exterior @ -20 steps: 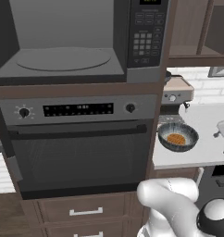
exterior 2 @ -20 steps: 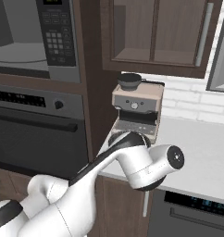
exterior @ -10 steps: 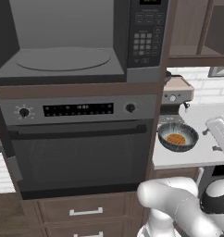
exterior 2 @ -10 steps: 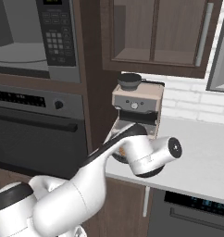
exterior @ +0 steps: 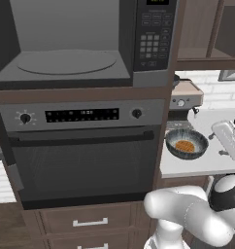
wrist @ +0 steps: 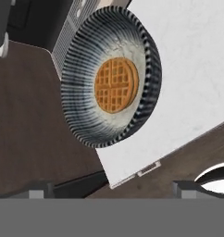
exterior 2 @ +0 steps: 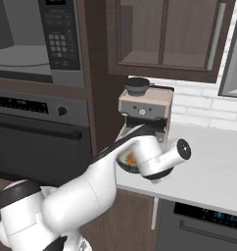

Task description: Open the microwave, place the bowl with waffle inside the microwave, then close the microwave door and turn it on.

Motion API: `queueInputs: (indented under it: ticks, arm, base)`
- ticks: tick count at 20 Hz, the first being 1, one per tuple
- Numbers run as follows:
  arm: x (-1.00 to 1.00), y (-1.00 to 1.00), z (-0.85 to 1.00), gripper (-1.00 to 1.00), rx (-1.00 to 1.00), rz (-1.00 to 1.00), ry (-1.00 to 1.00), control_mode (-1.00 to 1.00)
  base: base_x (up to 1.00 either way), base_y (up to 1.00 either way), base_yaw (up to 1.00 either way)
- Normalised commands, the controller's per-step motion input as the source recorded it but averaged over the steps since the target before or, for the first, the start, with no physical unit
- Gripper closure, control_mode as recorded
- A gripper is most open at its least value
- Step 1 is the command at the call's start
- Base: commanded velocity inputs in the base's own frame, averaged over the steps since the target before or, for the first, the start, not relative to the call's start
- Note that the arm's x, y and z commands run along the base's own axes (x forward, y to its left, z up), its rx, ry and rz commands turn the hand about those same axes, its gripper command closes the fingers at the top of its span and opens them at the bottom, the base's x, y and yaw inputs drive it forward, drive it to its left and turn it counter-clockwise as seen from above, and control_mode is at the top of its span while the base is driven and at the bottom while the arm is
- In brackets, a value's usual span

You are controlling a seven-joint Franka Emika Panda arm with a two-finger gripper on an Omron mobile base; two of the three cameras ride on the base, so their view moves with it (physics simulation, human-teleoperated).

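Bowl [wrist: 111, 76]: sits on the white table [wrist: 197, 78] near its corner, ahead of the gripper [wrist: 111, 190], untouched; jaws stand wide apart, holding nothing. Dark outside with fine white stripes, pale inside; orange-brown gridded waffle [wrist: 116, 84] centred within. Bare table lies beyond; coffee machine [exterior 2: 145, 105] stands just behind. Microwave [exterior: 85, 41] stands open.

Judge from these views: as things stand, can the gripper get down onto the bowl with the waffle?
Probably yes. The gripper is open, above the bowl, which sits on the counter with the waffle inside. Nothing lies between them; the coffee machine stands close behind.
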Motion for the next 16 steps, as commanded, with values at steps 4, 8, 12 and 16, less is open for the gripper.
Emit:
queueInputs:
  ticks: [4, 8, 12, 16]
  arm:
    - [0.22, 0.24, -0.27, -1.0, -0.12, -0.04, 0.0, -1.0]
    - [0.13, 0.08, -0.29, -1.0, -0.13, -0.06, 0.01, -1.0]
    - [0.23, 0.0, -0.13, -1.0, -0.03, -0.09, 0.07, -1.0]
    - [0.32, 0.0, -0.05, -1.0, 0.0, -0.14, 0.11, -1.0]
  base:
    - [0.0, 0.0, 0.0]
    - [0.0, 0.0, 0.0]
    - [0.0, 0.0, 0.0]
    - [0.0, 0.0, 0.0]
